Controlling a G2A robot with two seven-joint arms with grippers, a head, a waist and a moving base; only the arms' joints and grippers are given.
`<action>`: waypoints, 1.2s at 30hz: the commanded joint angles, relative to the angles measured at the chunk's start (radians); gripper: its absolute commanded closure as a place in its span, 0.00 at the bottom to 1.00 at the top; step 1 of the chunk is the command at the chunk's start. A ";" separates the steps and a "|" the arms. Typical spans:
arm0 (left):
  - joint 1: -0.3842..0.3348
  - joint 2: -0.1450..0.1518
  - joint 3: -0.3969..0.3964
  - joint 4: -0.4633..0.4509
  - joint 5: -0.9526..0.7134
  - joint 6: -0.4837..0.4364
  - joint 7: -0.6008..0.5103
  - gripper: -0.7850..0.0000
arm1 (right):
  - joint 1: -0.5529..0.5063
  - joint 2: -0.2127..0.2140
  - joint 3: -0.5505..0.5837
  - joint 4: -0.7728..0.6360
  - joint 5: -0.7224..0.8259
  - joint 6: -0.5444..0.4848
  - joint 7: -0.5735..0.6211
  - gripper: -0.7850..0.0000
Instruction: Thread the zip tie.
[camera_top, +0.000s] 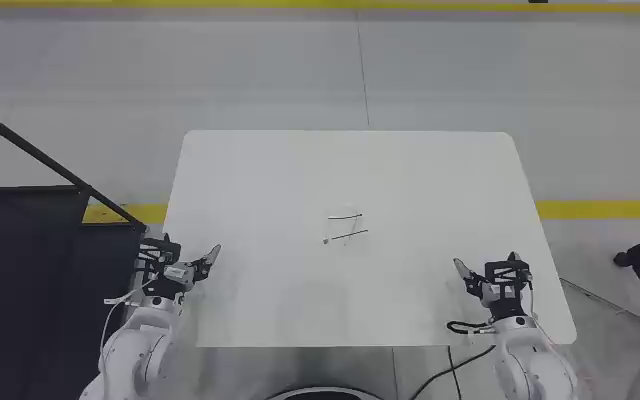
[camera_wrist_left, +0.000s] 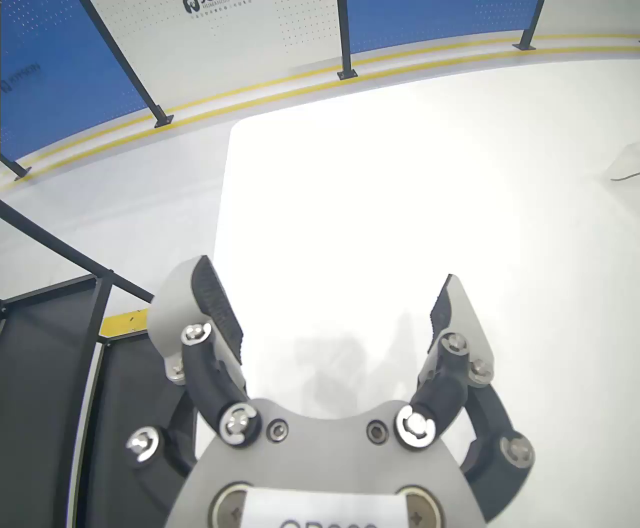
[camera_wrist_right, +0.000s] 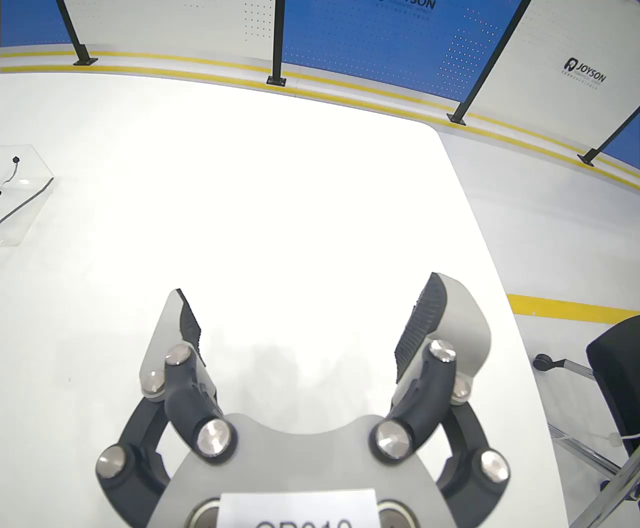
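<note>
Two thin black zip ties (camera_top: 346, 227) lie side by side near the middle of the white table (camera_top: 280, 180), apparently on a small clear plate (camera_wrist_right: 25, 227). One black strand (camera_wrist_right: 27, 199) curves across that plate, and its small head (camera_wrist_right: 15, 160) sits further along it. My left gripper (camera_top: 182, 256) hovers at the table's near left edge, open and holding nothing, with its dark ribbed pads (camera_wrist_left: 217, 305) wide apart. My right gripper (camera_top: 489, 266) is over the near right corner, also open and holding nothing, as its own view (camera_wrist_right: 306, 285) confirms. Both stand well away from the ties.
A black frame and dark panel (camera_top: 45, 260) stand beside the table's left edge, close to the left arm. A black chair (camera_wrist_right: 615, 380) is off the right edge. Blue and white panels (camera_wrist_right: 380, 40) on black posts stand behind yellow floor lines.
</note>
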 joint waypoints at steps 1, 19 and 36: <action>0.000 0.000 0.000 0.000 0.000 0.000 0.000 0.00 | 0.000 0.000 0.000 0.000 0.000 0.000 0.000 0.00; 0.018 0.002 -0.003 -0.001 0.019 -0.084 0.113 0.00 | 0.000 0.000 -0.003 0.000 -0.006 -0.012 0.001 0.00; 0.026 0.024 -0.145 -0.004 -0.289 -0.518 0.038 0.00 | 0.180 0.024 -0.042 0.014 0.298 -0.527 0.539 0.00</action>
